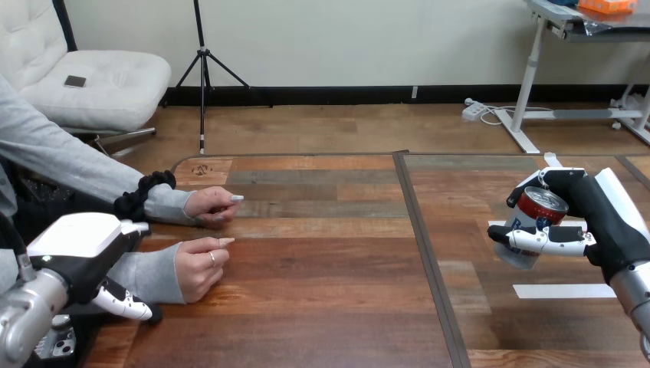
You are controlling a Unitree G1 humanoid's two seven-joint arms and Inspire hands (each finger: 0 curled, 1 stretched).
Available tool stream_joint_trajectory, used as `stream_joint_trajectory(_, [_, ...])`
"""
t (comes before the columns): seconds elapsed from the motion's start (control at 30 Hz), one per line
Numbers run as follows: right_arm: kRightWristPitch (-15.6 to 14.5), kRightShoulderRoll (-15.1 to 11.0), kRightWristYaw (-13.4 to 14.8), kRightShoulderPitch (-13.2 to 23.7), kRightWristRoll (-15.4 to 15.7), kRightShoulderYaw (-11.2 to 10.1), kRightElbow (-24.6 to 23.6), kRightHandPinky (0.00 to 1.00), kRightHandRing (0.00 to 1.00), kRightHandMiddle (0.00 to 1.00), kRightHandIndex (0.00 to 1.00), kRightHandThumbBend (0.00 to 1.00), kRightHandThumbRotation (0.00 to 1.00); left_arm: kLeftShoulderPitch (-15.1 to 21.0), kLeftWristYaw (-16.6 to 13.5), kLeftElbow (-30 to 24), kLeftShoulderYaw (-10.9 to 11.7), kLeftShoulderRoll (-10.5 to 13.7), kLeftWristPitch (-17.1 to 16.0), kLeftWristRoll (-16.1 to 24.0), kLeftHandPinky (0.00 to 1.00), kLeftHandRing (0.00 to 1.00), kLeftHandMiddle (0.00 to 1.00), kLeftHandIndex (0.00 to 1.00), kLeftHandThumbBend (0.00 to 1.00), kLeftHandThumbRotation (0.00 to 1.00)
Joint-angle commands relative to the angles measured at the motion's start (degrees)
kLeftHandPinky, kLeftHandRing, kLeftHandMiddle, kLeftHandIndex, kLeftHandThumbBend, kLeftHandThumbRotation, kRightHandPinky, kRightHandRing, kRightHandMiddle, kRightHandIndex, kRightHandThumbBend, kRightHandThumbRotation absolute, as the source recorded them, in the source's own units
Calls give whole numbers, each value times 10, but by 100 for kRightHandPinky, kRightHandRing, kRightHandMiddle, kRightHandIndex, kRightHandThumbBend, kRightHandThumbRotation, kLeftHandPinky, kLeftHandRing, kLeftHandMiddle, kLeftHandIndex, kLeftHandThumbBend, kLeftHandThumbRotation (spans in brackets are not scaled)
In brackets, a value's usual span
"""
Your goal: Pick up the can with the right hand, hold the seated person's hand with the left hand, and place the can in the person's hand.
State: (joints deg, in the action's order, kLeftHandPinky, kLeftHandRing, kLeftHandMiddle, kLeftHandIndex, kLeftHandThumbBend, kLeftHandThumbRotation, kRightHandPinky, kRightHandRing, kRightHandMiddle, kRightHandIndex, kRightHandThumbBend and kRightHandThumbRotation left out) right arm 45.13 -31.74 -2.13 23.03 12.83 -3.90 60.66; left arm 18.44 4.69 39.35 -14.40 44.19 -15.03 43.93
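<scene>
Left hand beside sleeve, grip unclear | right hand clasps one can | person's two hands on table

Bright even light, soft shadows on the table

Left hand, right hand: black, white-shelled; silver forearms.

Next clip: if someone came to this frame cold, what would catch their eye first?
First, the right hand at the view's right, curled round a tilted can that seems lifted off the table. Next, at the left, the person's near hand and far hand rest loosely closed on the wood. The left hand sits by the near forearm; I cannot tell whether they touch.
</scene>
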Motion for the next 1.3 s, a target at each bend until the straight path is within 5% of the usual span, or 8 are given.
stream_joint_trajectory(0.0, [20,-13,3,39,-20,-12,-21,33,36,41,45,67,0,17,51,-25,8,13,33,-23,69,80,85,82,100,24])
stream_joint_trajectory(0.27, [16,-14,14,38,-13,-10,-27,33,36,41,45,67,0,23,96,-39,-7,18,56,-28,59,74,81,79,100,20])
stream_joint_trajectory(0.5, [14,-14,13,37,-16,-12,-29,33,36,41,45,67,0,29,151,-51,-6,13,95,-41,45,60,69,78,100,19])
stream_joint_trajectory(0.77, [27,-16,11,40,-17,-13,-20,33,36,41,45,67,0,31,208,-71,0,7,135,-70,40,56,67,79,99,13])
stream_joint_trajectory(1.13, [31,-14,9,40,-21,-15,-20,33,35,40,45,66,0,33,222,-83,-4,12,141,-83,44,59,71,76,97,3])
stream_joint_trajectory(1.27, [29,-14,9,40,-21,-15,-21,33,35,40,45,66,0,36,207,-74,-13,16,127,-69,45,59,70,74,95,1])
